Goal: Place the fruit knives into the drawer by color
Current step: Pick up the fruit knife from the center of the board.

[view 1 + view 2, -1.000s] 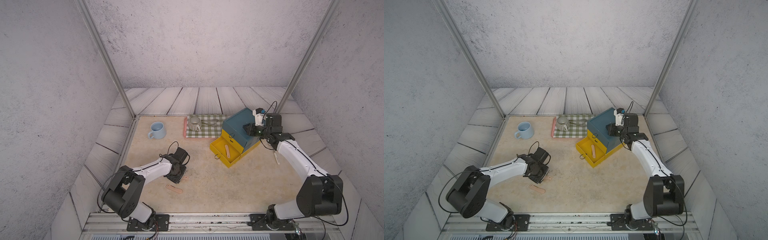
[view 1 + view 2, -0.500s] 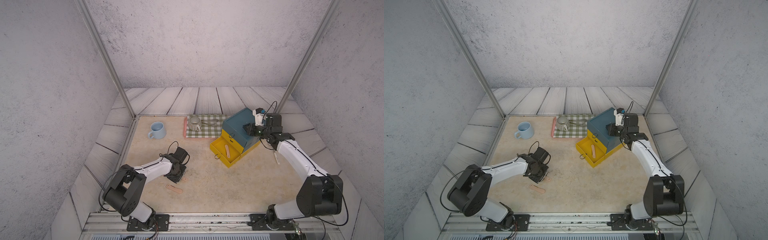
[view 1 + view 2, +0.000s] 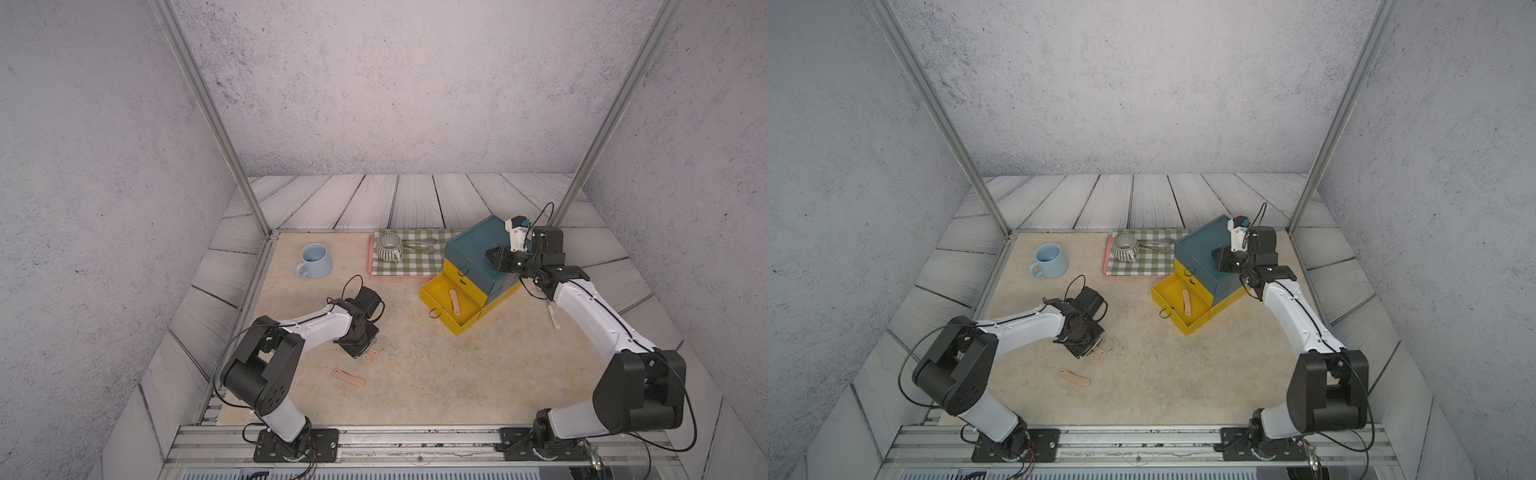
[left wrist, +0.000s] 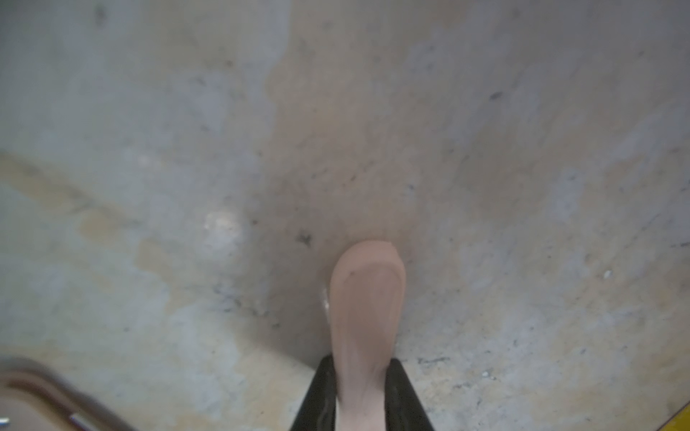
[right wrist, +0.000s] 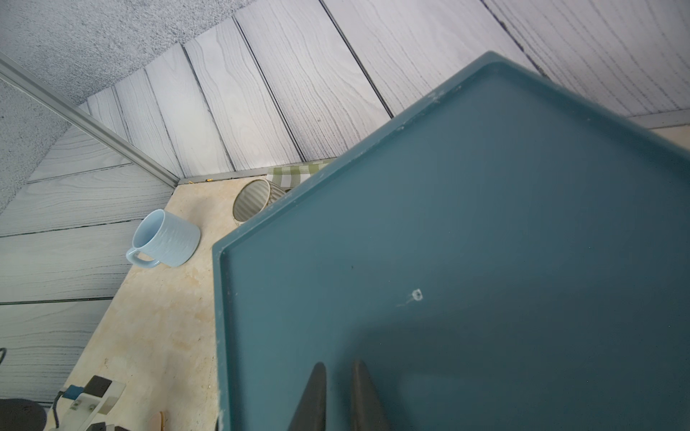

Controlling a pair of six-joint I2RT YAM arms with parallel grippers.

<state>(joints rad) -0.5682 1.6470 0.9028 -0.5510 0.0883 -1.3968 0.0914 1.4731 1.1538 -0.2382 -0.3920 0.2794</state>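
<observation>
Salmon-pink fruit knife pinched in left claw, low over the bench, rounded end poking beyond the fingers; second pink knife flat on the bench nearby; third inside the pulled-out bottom drawer; right claw nearly pressed together, empty, over the chest top.

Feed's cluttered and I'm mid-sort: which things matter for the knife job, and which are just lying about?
Job:
- pink knife in left gripper
- pink knife on the bench
- pink knife in the open drawer
- drawer chest

Lying about:
- blue mug
- striped cup
- checkered cloth
- white stick
</observation>
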